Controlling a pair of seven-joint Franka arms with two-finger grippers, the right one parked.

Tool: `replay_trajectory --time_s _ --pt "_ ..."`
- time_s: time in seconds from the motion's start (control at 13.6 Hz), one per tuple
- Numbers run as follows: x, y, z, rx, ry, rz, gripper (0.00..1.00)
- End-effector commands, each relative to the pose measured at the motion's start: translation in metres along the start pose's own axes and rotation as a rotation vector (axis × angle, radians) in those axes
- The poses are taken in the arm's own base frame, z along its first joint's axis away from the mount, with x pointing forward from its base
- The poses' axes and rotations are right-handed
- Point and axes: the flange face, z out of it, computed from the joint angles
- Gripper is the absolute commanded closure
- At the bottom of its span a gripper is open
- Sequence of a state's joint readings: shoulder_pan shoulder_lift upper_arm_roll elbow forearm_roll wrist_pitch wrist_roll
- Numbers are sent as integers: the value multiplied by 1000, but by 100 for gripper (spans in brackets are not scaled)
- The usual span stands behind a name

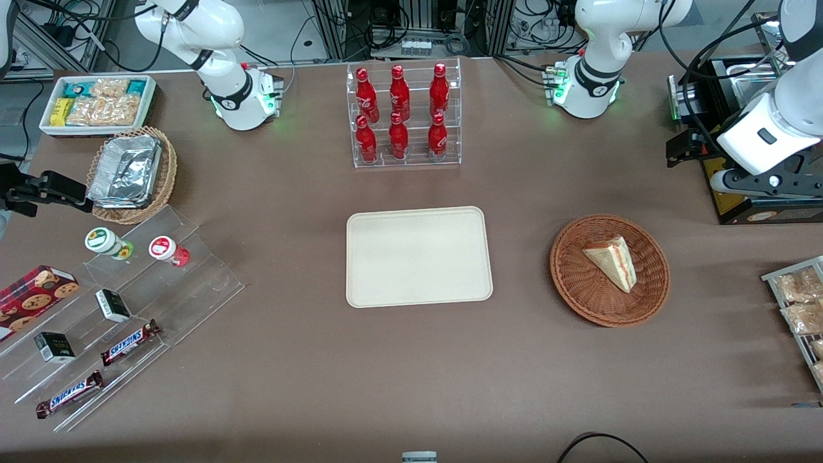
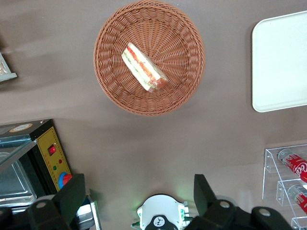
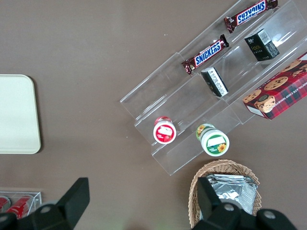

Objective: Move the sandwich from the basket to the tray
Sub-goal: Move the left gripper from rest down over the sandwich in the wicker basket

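Observation:
The sandwich [image 1: 612,262] [image 2: 144,68], a pale bread wedge with red, white and green layers on its cut edge, lies in the round reddish-brown wicker basket [image 1: 578,297] [image 2: 110,84]. The cream tray [image 1: 418,257] [image 2: 283,62] lies flat at the table's middle, beside the basket, with nothing on it. My gripper [image 1: 685,149] [image 2: 138,194] hangs high above the table, farther from the front camera than the basket and well apart from it. It is open and holds nothing; only brown table and the arm's base show between its fingers [image 2: 72,196].
A black appliance with a yellow panel [image 1: 726,199] [image 2: 53,155] stands close under the working arm. A clear rack of red bottles [image 1: 405,116] [image 2: 292,165] stands farther back than the tray. A wire rack of snack packets [image 1: 800,308] sits at the table's right edge.

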State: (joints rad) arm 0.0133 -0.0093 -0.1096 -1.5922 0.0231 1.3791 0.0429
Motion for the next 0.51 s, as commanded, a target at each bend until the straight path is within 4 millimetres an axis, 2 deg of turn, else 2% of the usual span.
replay_trajectory --time_s 0.0,0.22,0.44 --pt "0 2 -3 -11 17 -14 0" --pt "8 -1 5 -7 25 -16 0" --pt "16 0 30 -5 17 -14 0"
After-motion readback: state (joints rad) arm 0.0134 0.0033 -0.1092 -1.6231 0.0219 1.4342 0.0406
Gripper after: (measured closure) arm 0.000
